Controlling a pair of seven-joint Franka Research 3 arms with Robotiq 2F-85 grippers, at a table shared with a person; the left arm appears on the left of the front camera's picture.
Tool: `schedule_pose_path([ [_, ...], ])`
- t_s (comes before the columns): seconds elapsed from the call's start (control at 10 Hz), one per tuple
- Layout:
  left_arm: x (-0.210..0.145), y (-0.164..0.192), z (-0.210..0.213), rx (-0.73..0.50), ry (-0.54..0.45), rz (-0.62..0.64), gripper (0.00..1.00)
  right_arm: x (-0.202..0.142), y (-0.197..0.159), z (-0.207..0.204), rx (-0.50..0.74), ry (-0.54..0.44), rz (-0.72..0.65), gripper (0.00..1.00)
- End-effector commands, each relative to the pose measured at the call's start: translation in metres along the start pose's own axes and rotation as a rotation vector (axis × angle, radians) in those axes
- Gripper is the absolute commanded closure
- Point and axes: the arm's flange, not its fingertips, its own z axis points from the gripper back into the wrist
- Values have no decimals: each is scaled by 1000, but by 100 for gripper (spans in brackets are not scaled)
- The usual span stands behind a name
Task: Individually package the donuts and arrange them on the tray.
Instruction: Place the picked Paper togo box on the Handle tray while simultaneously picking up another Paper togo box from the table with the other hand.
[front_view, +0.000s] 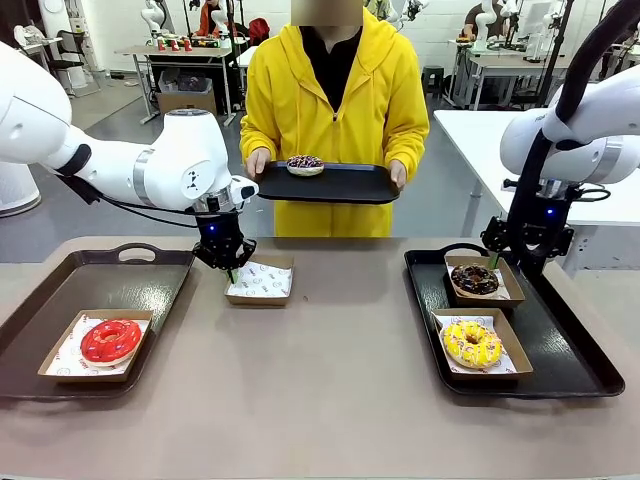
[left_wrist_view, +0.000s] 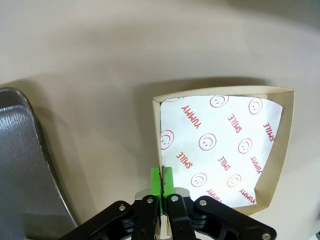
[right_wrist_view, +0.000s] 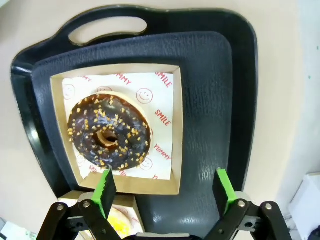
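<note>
A red donut (front_view: 110, 340) lies in a box on the left tray (front_view: 40, 300). My left gripper (front_view: 229, 270) (left_wrist_view: 161, 179) is shut on the left wall of an empty paper-lined cardboard box (front_view: 262, 281) (left_wrist_view: 220, 145) on the table beside that tray. The right tray (front_view: 560, 350) (right_wrist_view: 210, 100) holds a boxed chocolate donut (front_view: 475, 280) (right_wrist_view: 109, 132) and a boxed yellow donut (front_view: 472, 343) (right_wrist_view: 120, 217). My right gripper (front_view: 510, 265) (right_wrist_view: 164, 187) hangs open just above the chocolate donut's box, holding nothing. The dark sprinkled donut (front_view: 305, 165) sits on a black tray (front_view: 350, 185) that the person holds.
The person stands at the far edge, both hands on the raised black tray. The left tray's rim (left_wrist_view: 20, 160) is close beside my left gripper. Bare table stretches between the two trays in the middle and at the front.
</note>
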Motion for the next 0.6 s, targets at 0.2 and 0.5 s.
schedule_pose_path([
  [0.2,-24,-5,79,-107,28,-1,100,-70,-41,63,383,8,105,0],
  [0.5,-37,-10,144,-88,-21,-22,100,-115,-110,82,664,-91,70,0],
])
